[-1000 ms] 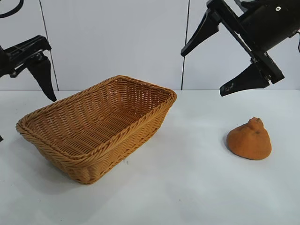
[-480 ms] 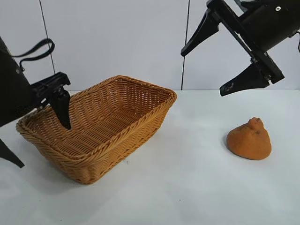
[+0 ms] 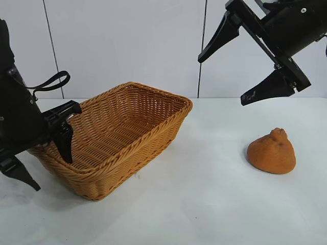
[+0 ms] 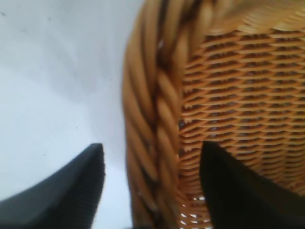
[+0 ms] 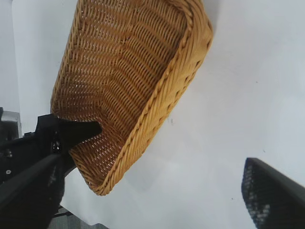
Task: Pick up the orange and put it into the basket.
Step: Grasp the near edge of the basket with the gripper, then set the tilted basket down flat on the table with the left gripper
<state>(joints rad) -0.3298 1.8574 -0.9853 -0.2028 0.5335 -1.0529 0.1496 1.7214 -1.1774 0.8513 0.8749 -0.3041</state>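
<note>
Left hand (image 3: 43, 158) lowered since earlier, spread wide astride basket (image 3: 153, 135) rim; right hand (image 3: 245, 66) wide, unmoved.

One orange (image 3: 272, 151), one basket (image 3: 134, 150), two claws, left claw (image 3: 43, 161), right claw (image 3: 232, 66)

Lab: white table (image 3: 204, 204), panel wall (image 3: 127, 46).

Woven wicker basket (image 3: 127, 127), matte rough-skinned orange (image 3: 272, 151), smooth white table (image 3: 214, 204).
</note>
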